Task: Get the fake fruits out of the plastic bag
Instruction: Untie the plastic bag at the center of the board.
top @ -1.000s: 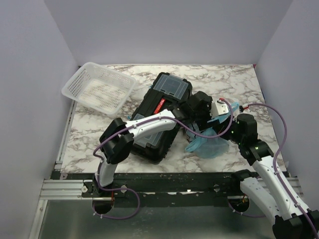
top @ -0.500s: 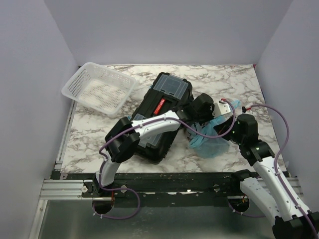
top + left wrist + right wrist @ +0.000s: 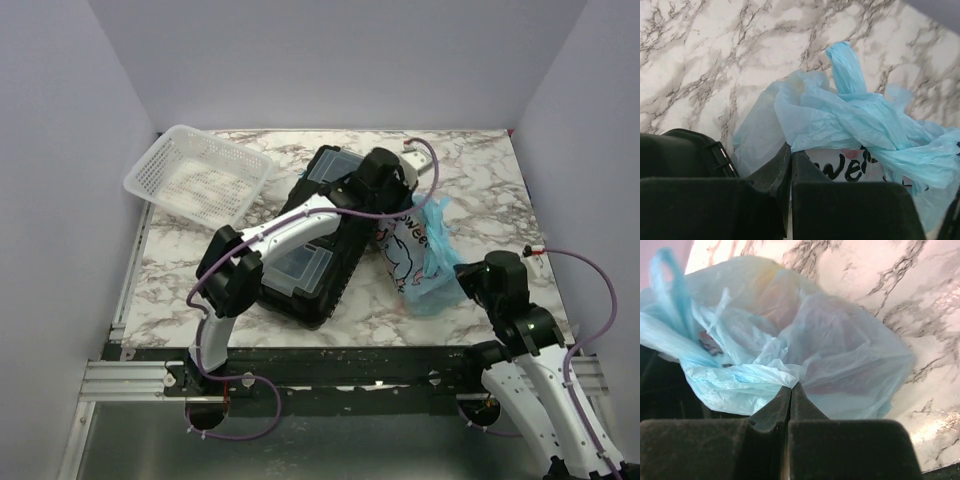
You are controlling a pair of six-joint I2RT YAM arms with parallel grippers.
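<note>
You are gripping the plastic bag [image 3: 418, 250] in two places, and no fruit is lying out on the surface [image 3: 480, 170] yet. Your left tool [image 3: 791, 150] is reaching across the black toolbox [image 3: 320, 250] and pressing its fingers together on a fold of light-blue film near the bag's top. Your right tool [image 3: 790, 386] is pinching another crumpled fold at the bag's near, lower corner. Between the two grips the bag is stretching out just beside the toolbox, with its printed side facing up in the top view.

A warm orange-red tint is showing through the film in the right wrist view. I am taking that for the fake fruits [image 3: 782, 302] inside the bag, though their shapes are too blurred to tell apart or count.

So you are sitting early in the job, by my judgement. The bag is secured, but nothing is coming out of it. What is remaining is all of the real work: getting the mouth open or the bag tipped, and bringing every fruit out onto the surface. The white mesh basket [image 3: 200, 175] is standing well apart at the far left.
</note>
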